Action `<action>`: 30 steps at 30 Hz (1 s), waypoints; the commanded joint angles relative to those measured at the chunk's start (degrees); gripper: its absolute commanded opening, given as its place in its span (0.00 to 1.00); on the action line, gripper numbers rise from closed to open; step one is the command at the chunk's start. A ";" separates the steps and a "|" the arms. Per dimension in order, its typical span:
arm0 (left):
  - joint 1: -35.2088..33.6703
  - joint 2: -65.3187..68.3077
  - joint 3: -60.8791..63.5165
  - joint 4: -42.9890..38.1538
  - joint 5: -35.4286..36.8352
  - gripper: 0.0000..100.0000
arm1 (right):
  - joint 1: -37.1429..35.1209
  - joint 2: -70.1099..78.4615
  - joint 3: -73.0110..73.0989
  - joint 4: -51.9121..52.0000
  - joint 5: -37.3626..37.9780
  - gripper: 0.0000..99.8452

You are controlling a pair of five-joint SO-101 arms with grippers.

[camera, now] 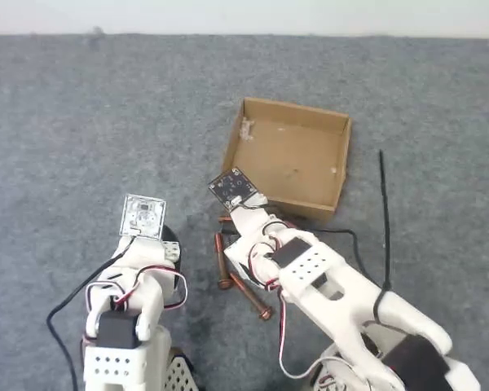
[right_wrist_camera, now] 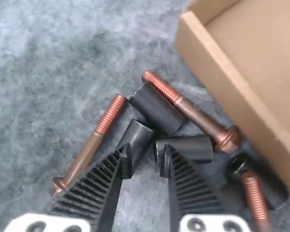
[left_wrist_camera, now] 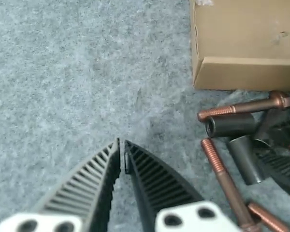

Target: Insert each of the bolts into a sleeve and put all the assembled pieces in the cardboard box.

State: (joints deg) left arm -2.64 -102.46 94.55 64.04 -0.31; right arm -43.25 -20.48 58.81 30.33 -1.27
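Observation:
The open cardboard box (camera: 289, 159) lies on grey carpet. Copper bolts (camera: 220, 261) and dark sleeves lie in a cluster just in front of it. My right gripper (right_wrist_camera: 145, 157) is open and low over the cluster, with its fingertips beside two sleeves (right_wrist_camera: 137, 137) (right_wrist_camera: 186, 147). A third sleeve (right_wrist_camera: 157, 108) lies alongside a long bolt (right_wrist_camera: 191, 111), and another bolt (right_wrist_camera: 89, 145) lies apart from them. My left gripper (left_wrist_camera: 122, 143) is shut on nothing, over bare carpet beside the cluster. From there I see bolts (left_wrist_camera: 241, 107) (left_wrist_camera: 227, 183) and sleeves (left_wrist_camera: 232, 124) (left_wrist_camera: 245, 159).
The box wall (left_wrist_camera: 246, 72) stands close behind the cluster. A black cable (camera: 385, 220) sticks up to the right of the box. Carpet stretches to the left and far side of the box.

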 commanded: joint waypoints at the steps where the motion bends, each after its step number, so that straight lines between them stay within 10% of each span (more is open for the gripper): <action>1: 0.09 0.26 -0.66 -1.14 0.26 0.01 | -0.57 0.40 -3.34 -1.36 -1.58 0.10; 30: 0.26 0.26 -0.66 -1.32 0.26 0.02 | -2.59 19.38 -20.40 11.47 -1.58 0.10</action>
State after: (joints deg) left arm -2.64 -102.46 94.55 64.04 -0.31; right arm -46.42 -1.05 40.97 40.44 -2.59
